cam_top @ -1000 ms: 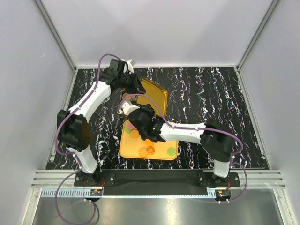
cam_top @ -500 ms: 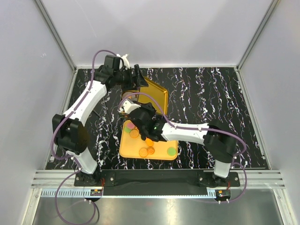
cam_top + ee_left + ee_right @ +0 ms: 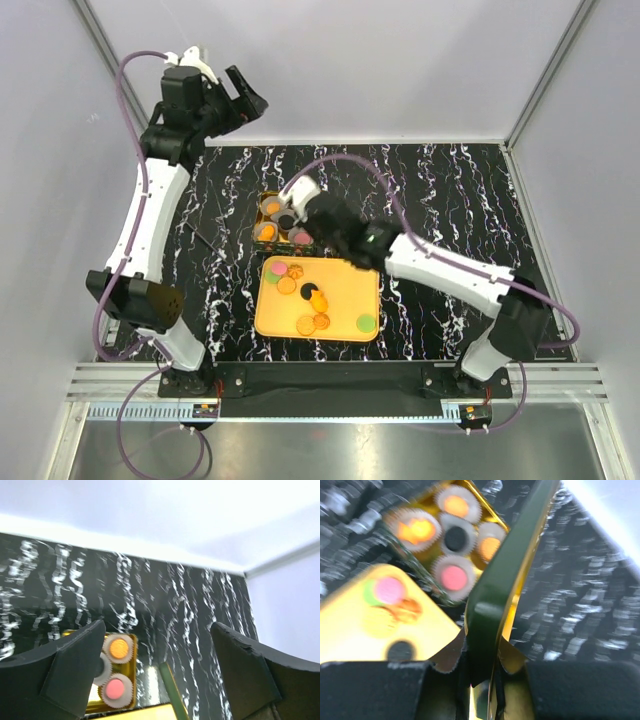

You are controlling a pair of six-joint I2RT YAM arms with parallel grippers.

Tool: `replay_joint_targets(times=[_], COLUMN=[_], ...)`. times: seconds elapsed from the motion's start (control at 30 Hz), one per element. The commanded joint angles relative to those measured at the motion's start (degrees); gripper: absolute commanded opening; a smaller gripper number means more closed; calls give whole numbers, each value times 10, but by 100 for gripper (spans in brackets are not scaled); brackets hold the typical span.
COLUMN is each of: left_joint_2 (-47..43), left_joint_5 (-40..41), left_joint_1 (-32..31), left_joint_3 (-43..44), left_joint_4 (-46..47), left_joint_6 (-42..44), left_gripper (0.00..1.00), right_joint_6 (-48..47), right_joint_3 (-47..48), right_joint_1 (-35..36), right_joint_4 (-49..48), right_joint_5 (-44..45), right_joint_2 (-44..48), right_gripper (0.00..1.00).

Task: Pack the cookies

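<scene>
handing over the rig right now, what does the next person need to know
left gripper: open, empty, raised high over the far left of the table.
right gripper: fingers shut on the edge of the green lid, which stands on edge beside the tin.
done: five cookies sit in paper cups in the tin.
left: several loose cookies lie on the yellow tray, not yet packed; the tin has no lid on.
</scene>
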State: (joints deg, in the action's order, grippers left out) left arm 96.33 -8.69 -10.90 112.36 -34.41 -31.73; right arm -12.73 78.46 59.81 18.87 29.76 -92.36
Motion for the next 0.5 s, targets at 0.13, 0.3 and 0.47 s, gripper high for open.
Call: replay_joint_targets(times=[0.13, 0.3, 0.47], left_joint_2=[-124, -161, -170], left_joint_5=[117, 90, 52], left_joint_1=[7, 25, 25], left_joint_3=[-106, -210, -319], left_joint_4=[39, 49, 75], left_joint_6=[17, 7, 7], left_gripper=[92, 91, 94], right_joint_6=[232, 439, 668], right_joint_3=[70, 51, 29], right_joint_1=[-182, -285, -327], right_joint_4=[-11, -165, -477], right_joint_5=[-465, -723, -840], right_joint_2=[42, -37, -138], right_gripper=[0, 0, 0])
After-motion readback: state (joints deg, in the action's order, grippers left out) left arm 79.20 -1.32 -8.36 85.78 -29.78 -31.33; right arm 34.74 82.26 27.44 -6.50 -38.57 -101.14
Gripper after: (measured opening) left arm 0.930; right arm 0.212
